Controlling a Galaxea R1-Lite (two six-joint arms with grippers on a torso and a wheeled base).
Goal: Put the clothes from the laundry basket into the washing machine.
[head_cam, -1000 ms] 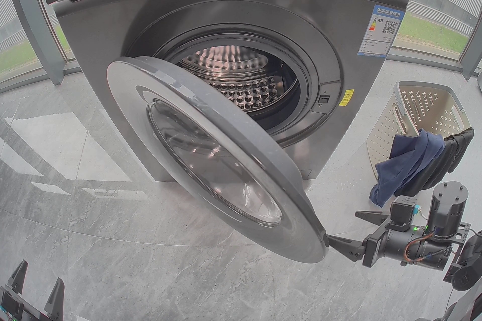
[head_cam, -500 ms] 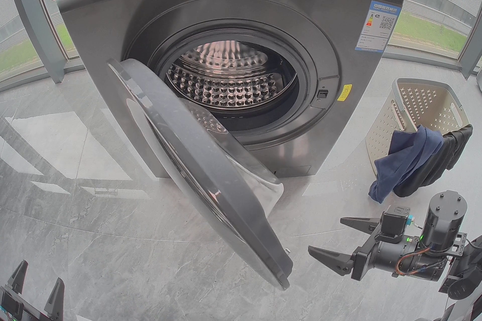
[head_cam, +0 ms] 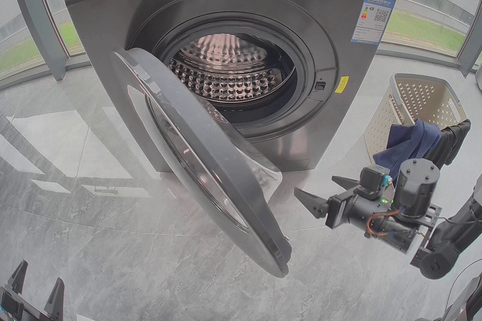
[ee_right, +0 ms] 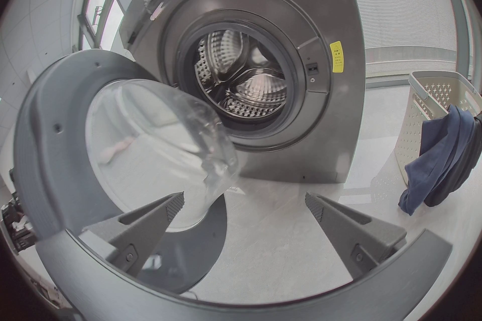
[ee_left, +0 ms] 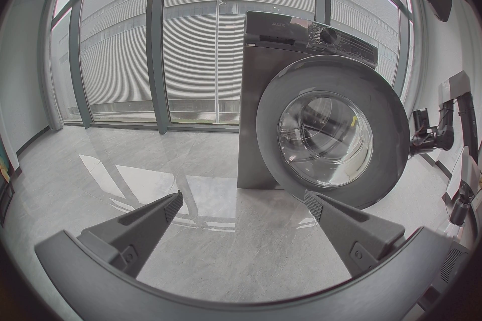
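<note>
Right claw (head_cam: pixel 315 186) spread, empty, lower right; we see washing machine (head_cam: pixel 110 26) door (head_cam: pixel 206 141) swung out, label (head_cam: pixel 372 18) upper right, clothes (head_cam: pixel 409 141) draped over laundry basket (head_cam: pixel 427 96) rim.

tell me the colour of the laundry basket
The basket is cream, shown best in the head view.

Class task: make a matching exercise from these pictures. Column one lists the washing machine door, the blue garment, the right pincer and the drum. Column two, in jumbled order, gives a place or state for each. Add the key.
Column one
1. washing machine door
2. blue garment
3. right pincer
4. drum

Column two
A. draped over the rim of the laundry basket
B. shiny metal, no clothes seen inside
C. swung out on its hinge
D. jaws apart, holding nothing

Pairs: 1-C, 2-A, 3-D, 4-B
</note>
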